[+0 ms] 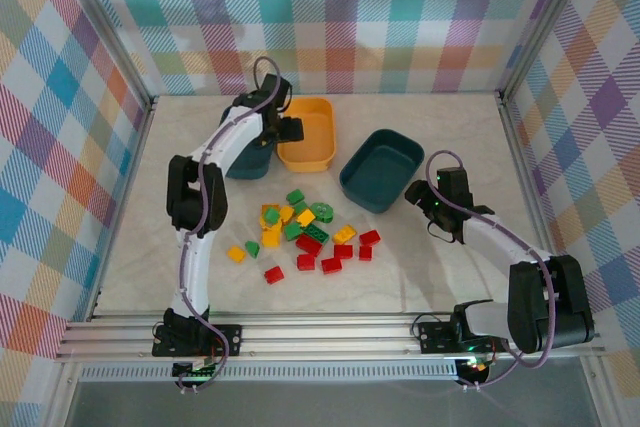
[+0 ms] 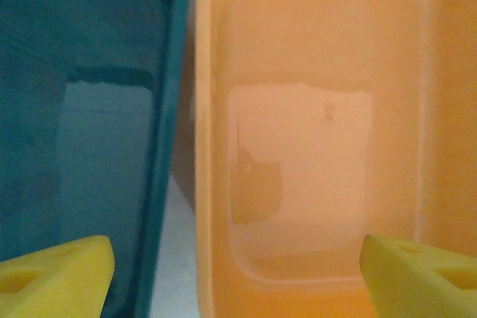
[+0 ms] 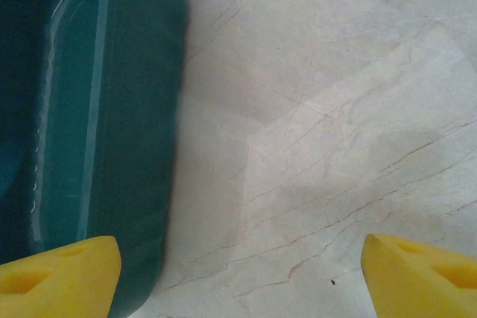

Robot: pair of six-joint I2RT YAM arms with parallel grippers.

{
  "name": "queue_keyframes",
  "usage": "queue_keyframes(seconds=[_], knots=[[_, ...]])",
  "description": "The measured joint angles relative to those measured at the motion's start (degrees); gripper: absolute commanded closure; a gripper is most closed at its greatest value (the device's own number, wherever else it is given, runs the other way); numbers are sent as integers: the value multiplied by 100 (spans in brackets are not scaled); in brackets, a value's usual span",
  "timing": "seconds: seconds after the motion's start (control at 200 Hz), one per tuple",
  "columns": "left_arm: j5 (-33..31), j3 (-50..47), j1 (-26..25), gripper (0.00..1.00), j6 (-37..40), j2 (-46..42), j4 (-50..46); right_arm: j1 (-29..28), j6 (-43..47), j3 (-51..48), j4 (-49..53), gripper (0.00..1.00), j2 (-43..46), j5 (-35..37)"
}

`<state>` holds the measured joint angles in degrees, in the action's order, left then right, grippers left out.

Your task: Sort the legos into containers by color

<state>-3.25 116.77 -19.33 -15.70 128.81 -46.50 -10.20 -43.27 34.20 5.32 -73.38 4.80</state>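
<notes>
The legos, red (image 1: 331, 265), yellow (image 1: 271, 215) and green (image 1: 321, 212), lie in a loose heap on the table's middle. Behind them stand three containers: a dark teal bin (image 1: 243, 159) at the left, an orange-yellow bin (image 1: 310, 134) next to it and a second teal bin (image 1: 379, 169) at the right. My left gripper (image 1: 285, 130) hangs open over the seam between the left teal bin (image 2: 82, 109) and the orange-yellow bin (image 2: 313, 109), with nothing between its fingers (image 2: 56, 281). My right gripper (image 1: 416, 190) is open and empty over bare table, just right of the second teal bin (image 3: 97, 109).
Metal frame rails (image 1: 330, 332) run along the near edge, and checkered walls close in the other three sides. Bare marble-patterned table (image 3: 328, 124) stretches right of the right-hand teal bin. In the left wrist view the orange-yellow bin's floor shows no bricks.
</notes>
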Motion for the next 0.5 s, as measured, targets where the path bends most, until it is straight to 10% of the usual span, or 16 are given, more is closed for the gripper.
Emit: queue_keyframes(seconds=[0.5], knots=[[22,-297,0,48,59,164,168,-109,227,76,-153,16,-2,-380]])
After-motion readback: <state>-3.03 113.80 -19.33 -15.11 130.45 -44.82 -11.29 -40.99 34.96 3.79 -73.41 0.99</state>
